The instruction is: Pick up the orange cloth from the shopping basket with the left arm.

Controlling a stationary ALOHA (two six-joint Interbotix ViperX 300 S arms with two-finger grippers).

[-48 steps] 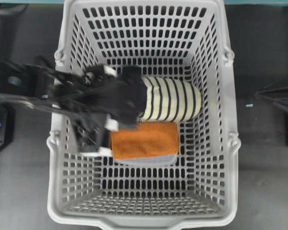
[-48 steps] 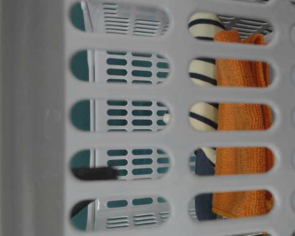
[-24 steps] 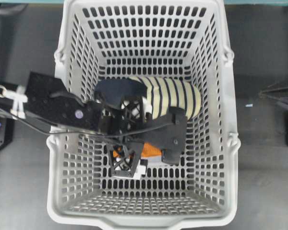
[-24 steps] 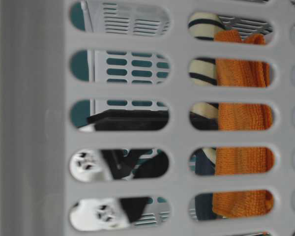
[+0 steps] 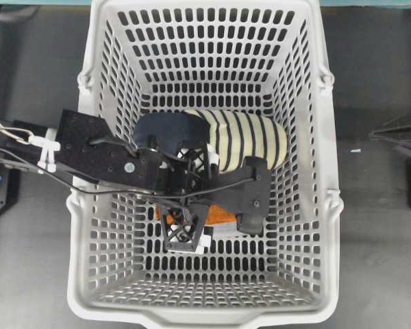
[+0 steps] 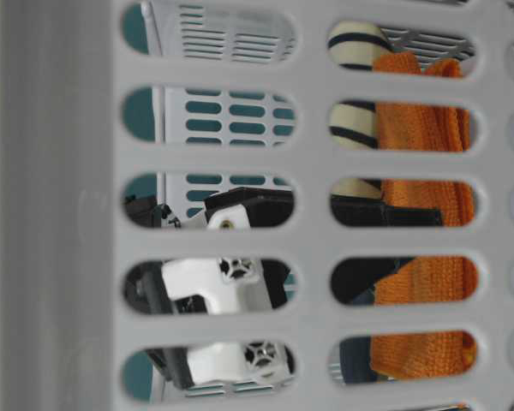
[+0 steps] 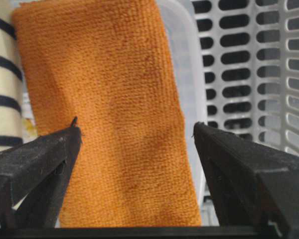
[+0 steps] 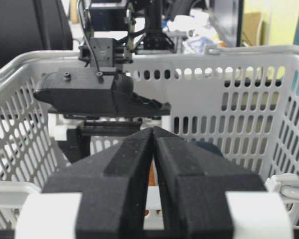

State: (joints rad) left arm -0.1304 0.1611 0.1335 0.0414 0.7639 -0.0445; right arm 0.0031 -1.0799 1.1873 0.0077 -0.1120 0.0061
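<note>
My left arm reaches over the side wall and down into the shopping basket. My left gripper is wide open, with one black finger on each side of the orange cloth. The fingers are not squeezing the cloth. I cannot tell if the tips touch it.

The orange cloth lies flat in the basket, near the middle. From above, my arm hides most of it, and only a small orange bit peeks out. Right beside the cloth lies a striped slipper, cream with dark blue lines. The two are close together along one long edge. A pale grey flat piece sticks out from under the other side of the cloth.

My right gripper is outside the basket, facing its wall. Its two fingers are pressed together and hold nothing.
</note>
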